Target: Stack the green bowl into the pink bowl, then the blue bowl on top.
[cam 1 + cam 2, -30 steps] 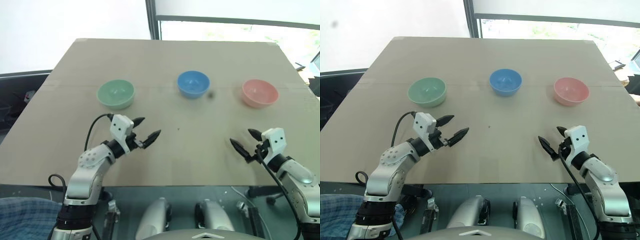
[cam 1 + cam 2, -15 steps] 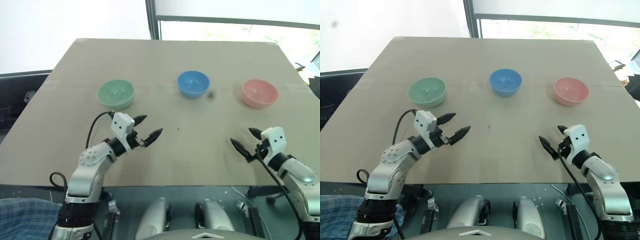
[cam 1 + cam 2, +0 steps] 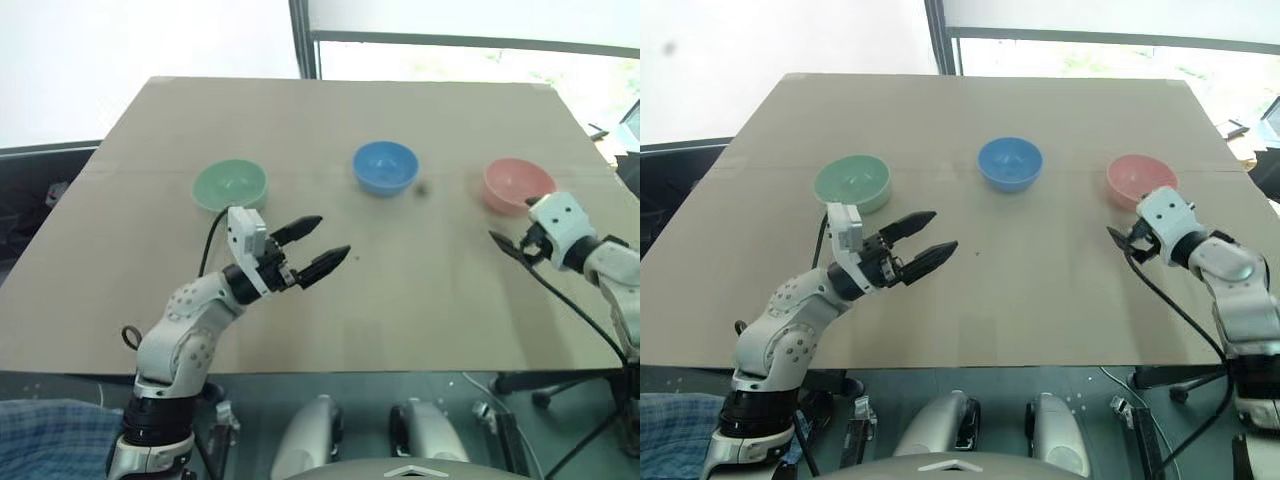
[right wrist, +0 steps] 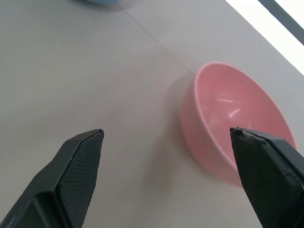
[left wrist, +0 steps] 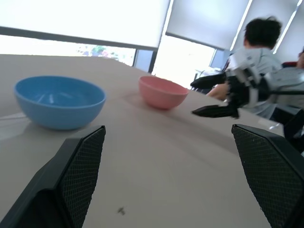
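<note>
Your three bowls sit apart in a row on the brown table (image 3: 400, 300): green bowl (image 3: 230, 187) left, blue bowl (image 3: 385, 167) middle, pink bowl (image 3: 515, 187) right. Your left gripper (image 3: 312, 248) hovers empty, fingers spread, near the green bowl. Your right gripper (image 3: 1127, 238), spread too, seems just short of the pink bowl.

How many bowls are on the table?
3, in a row across the table, none stacked: the green bowl on the robot's left, the blue bowl in the middle, and the pink bowl on the right. Nothing looks hidden.
</note>
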You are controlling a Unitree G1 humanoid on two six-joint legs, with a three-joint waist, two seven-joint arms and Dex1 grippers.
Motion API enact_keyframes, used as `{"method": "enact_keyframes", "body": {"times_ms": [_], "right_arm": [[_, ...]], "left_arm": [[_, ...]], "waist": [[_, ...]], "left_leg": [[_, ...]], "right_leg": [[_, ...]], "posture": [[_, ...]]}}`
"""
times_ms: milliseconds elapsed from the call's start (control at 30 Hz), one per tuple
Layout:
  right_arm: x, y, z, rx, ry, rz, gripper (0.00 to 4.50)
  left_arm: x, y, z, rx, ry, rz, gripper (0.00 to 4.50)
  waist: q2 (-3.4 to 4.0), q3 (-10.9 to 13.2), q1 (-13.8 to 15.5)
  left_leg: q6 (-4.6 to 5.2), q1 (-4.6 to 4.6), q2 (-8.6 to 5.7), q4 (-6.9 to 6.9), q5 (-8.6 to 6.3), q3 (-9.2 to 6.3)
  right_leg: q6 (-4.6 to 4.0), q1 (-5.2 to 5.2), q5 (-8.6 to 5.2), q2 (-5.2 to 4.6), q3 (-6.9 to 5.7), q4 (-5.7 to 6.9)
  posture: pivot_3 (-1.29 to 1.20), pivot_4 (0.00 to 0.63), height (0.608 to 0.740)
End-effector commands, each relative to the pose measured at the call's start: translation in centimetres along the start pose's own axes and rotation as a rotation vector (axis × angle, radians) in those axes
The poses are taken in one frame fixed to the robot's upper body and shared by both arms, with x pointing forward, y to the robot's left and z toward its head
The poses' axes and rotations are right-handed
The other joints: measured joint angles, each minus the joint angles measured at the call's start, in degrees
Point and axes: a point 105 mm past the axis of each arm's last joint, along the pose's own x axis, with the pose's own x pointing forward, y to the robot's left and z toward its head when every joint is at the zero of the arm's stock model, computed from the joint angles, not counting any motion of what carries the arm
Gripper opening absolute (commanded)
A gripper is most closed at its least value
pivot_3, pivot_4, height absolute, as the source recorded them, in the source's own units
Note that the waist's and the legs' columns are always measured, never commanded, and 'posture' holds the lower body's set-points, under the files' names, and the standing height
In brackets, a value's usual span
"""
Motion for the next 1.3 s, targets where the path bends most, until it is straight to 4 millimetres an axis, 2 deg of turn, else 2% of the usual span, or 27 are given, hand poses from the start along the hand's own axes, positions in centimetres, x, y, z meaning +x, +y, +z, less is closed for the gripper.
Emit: {"method": "enact_keyframes", "body": {"times_ms": [33,167,367,567,667,733,767,933,967,1167,1300], "right_arm": [[1.2,-1.6,0.2,-0.088,0.044,0.017,4.47],[3.0,-2.2,-0.3,-0.147,0.108,0.056,4.47],[4.9,-1.8,-1.7,-0.206,0.214,0.161,4.47],[5.9,-2.6,-1.5,-0.259,0.247,0.173,4.47],[6.0,-3.1,-1.2,-0.267,0.247,0.173,3.78],[6.1,-3.3,-1.1,-0.276,0.252,0.174,2.91],[6.1,-3.4,-1.1,-0.280,0.254,0.173,2.70],[6.1,-3.6,-1.1,-0.291,0.260,0.178,0.39],[6.1,-3.7,-1.1,-0.293,0.260,0.178,0.06],[6.0,-3.6,-0.8,-0.304,0.243,0.190,0.06],[6.4,-2.1,1.4,-0.292,0.137,0.264,0.06]], "left_arm": [[0.5,-1.3,1.7,0.040,-0.036,-0.064,4.50],[0.7,-1.9,2.1,0.067,-0.023,-0.088,4.50],[0.6,-1.9,2.0,0.102,-0.001,-0.078,4.50],[0.6,-1.8,2.1,0.120,-0.002,-0.063,4.50],[0.6,-1.8,2.1,0.123,-0.011,-0.051,4.50],[0.7,-1.8,2.1,0.122,-0.016,-0.046,4.50],[0.7,-1.8,2.1,0.122,-0.019,-0.044,4.50],[0.8,-1.8,2.1,0.122,-0.027,-0.036,4.50],[0.8,-1.8,2.0,0.122,-0.027,-0.034,4.50],[0.6,-1.9,1.8,0.120,-0.023,-0.025,4.50],[0.2,-1.8,1.6,0.121,-0.005,-0.012,4.50]], "waist": [[0.00,0.0,0.0],[-0.01,0.0,0.1],[-0.01,0.0,0.0],[-0.01,0.0,-0.3],[-0.01,0.0,-0.2],[0.00,0.0,-0.2],[0.01,0.0,-0.2],[0.01,0.0,-0.3],[0.01,0.0,-0.4],[0.01,0.0,-0.9],[0.04,0.0,-1.4]], "left_leg": [[-0.01,0.04,0.02,-0.01,0.01,-0.01],[-0.02,0.02,0.03,-0.02,0.01,-0.01],[-0.03,0.00,0.03,-0.02,0.02,0.00],[-0.04,0.03,0.02,0.00,0.02,0.01],[-0.05,0.03,0.02,-0.01,0.03,0.01],[-0.05,0.01,0.02,-0.02,0.03,0.01],[-0.05,0.01,0.02,-0.02,0.02,0.01],[-0.06,0.01,0.02,-0.03,0.03,0.01],[-0.06,0.01,0.02,-0.03,0.03,0.01],[-0.06,0.01,0.02,-0.04,0.03,0.01],[-0.06,0.00,0.02,-0.04,0.02,0.00]], "right_leg": [[0.00,0.03,0.00,0.05,-0.01,0.00],[-0.01,0.02,-0.01,0.08,-0.01,-0.01],[-0.01,0.02,0.00,0.07,0.01,-0.06],[0.00,0.03,0.00,0.08,0.02,-0.04],[-0.01,0.03,0.00,0.07,0.02,-0.04],[-0.01,0.02,0.00,0.06,0.02,-0.05],[-0.01,0.01,0.00,0.06,0.03,-0.05],[-0.01,0.01,0.00,0.06,0.03,-0.05],[-0.01,0.01,0.00,0.06,0.03,-0.05],[-0.01,0.01,0.00,0.05,0.03,-0.04],[0.00,0.00,0.01,0.04,0.03,-0.04]], "posture": [[0.00,0.150,0.740],[0.00,0.150,0.740],[0.00,0.150,0.740],[0.00,0.150,0.740],[0.00,0.150,0.740],[0.00,0.150,0.740],[0.00,0.150,0.740],[0.00,0.150,0.740],[0.00,0.150,0.740],[0.00,0.150,0.740],[0.00,0.150,0.740]]}}
